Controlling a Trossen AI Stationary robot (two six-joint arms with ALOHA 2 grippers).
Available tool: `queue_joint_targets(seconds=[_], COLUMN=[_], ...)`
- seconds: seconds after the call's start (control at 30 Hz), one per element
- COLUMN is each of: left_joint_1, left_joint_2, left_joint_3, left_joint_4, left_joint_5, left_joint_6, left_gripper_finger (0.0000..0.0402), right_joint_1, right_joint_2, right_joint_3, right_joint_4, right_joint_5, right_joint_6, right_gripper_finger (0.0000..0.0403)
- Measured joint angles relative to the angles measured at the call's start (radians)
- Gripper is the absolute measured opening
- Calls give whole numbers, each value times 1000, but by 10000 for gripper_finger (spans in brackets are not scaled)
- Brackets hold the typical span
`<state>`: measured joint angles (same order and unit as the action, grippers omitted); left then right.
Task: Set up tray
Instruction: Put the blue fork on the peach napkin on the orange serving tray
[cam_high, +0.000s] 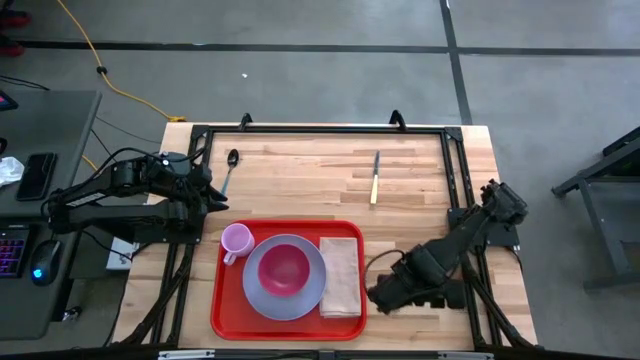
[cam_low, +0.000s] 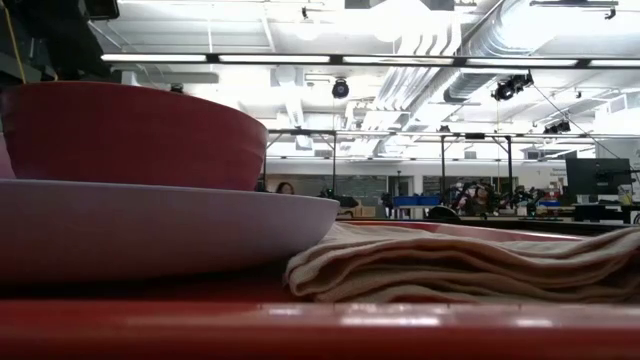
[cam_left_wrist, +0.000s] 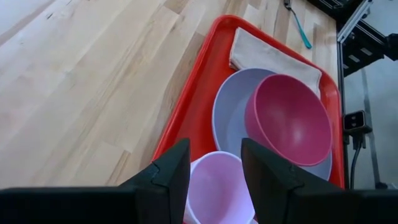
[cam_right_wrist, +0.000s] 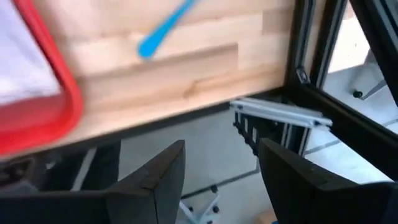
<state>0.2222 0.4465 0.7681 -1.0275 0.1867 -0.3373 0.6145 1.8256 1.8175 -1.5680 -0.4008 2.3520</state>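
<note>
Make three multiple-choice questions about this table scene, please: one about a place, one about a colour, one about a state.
1. Where does the metal spoon lie?
A. on the bare wooden table behind the tray
B. inside the bowl
C. on the napkin

2. What colour is the small plastic cup on the large flat red plastic tray?
A. green
B. pale pink
C. black

3. How is the beige cloth napkin?
A. hanging off the table
B. rolled in the cup
C. folded flat on the tray, beside the grey plate

Answers: 1 A, the spoon rests on wood near the left gripper. 2 B, the high view shows it. 3 C, it lies inside the rim.
</note>
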Motion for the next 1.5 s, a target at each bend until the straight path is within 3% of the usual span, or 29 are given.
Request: queue_joint_targets(seconds=[0.43, 0.53, 0.63, 1.1, 1.37, 1.5], left_joint_1=[0, 0, 0, 0, 0, 0], left_joint_2=[0, 0, 0, 0, 0, 0], left_joint_3=[0, 0, 0, 0, 0, 0], left_joint_4=[12, 8, 8, 8, 8, 8], left_joint_5=[-16, -34, -45, -48, -51, -50], left_joint_6=[26, 26, 19, 19, 18, 18], left_gripper_finger=[175, 175, 175, 175, 175, 175], right_joint_1=[-29, -29, -25, -18, -18, -11], right_joint_2=[0, 1, 1, 1, 1, 1], right_joint_3=[5, 5, 5, 4, 4, 4], right_joint_4=[313, 361, 399, 372, 491, 576], right_joint_5=[258, 259, 260, 280, 286, 367], right_joint_6=[-242, -305, -271, -266, -346, -352], right_gripper_finger=[183, 183, 183, 183, 183, 183])
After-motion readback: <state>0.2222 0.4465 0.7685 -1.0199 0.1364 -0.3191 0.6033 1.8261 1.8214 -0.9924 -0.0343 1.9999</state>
